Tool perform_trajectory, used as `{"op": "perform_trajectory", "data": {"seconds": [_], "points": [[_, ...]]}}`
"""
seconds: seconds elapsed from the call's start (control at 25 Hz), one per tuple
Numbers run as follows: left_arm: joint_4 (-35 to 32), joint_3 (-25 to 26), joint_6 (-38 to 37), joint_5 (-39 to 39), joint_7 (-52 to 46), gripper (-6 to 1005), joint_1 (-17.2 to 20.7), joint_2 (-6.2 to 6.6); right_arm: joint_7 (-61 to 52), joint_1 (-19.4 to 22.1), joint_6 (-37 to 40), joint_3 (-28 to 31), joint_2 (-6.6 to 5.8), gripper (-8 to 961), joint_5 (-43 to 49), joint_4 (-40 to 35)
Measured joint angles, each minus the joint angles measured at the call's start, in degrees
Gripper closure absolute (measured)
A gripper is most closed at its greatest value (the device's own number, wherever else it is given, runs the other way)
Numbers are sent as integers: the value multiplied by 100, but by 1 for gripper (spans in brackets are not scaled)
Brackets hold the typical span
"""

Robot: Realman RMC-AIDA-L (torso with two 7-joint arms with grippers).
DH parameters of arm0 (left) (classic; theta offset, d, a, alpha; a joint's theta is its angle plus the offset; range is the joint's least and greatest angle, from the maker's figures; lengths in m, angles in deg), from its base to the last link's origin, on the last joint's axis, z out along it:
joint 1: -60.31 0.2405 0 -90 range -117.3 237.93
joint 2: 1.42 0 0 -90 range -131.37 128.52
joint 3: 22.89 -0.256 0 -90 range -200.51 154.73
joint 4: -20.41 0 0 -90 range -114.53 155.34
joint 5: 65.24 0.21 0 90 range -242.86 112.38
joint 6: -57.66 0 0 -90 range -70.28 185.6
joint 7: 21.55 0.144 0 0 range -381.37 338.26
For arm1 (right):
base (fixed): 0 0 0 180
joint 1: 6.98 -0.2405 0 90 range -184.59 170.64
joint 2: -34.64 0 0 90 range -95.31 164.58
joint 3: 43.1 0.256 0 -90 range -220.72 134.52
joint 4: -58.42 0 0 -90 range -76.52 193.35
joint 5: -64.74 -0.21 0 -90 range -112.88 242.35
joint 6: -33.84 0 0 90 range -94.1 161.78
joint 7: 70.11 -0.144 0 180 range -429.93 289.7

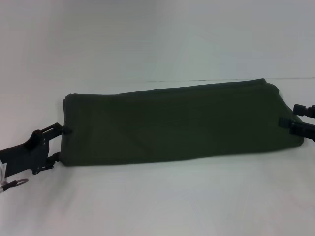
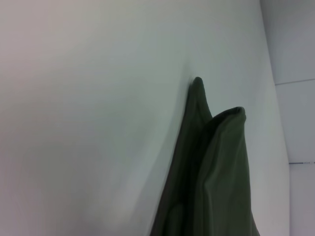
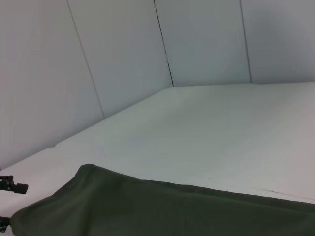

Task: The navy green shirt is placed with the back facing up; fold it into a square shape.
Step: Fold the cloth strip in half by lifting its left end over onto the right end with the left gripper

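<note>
Shirt (image 1: pixel 177 123) lies as a long band; left gripper (image 1: pixel 58 143) sits at its left end and right gripper (image 1: pixel 290 122) hovers above its right end, both with jaws apart, poised to fold it.

A white table (image 1: pixel 157 206) carries the folded navy green shirt (image 1: pixel 177 125).

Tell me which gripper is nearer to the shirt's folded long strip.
The left gripper. The left gripper sits against the left end of the navy green shirt; the right gripper hovers above its right end.
</note>
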Motion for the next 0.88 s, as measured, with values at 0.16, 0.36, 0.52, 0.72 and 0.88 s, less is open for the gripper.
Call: {"op": "perform_trajectory", "data": {"seconds": [0.16,0.36,0.52,0.72,0.88], "points": [[0,-42,3,25,0,120,-40,11,-14,-17,0,-3,0,186,0,0],[6,-83,6,28,33,120,-51,11,-22,-28,-14,4,-7,186,1,0],[-4,-207,7,30,68,198,-53,10,-24,-27,-28,6,-9,186,1,0],[-18,-352,2,29,198,509,-54,3,-27,-26,-29,14,-14,186,1,0],[-30,-419,5,42,253,631,-54,-4,-27,-15,-30,15,-17,186,1,0]]}}
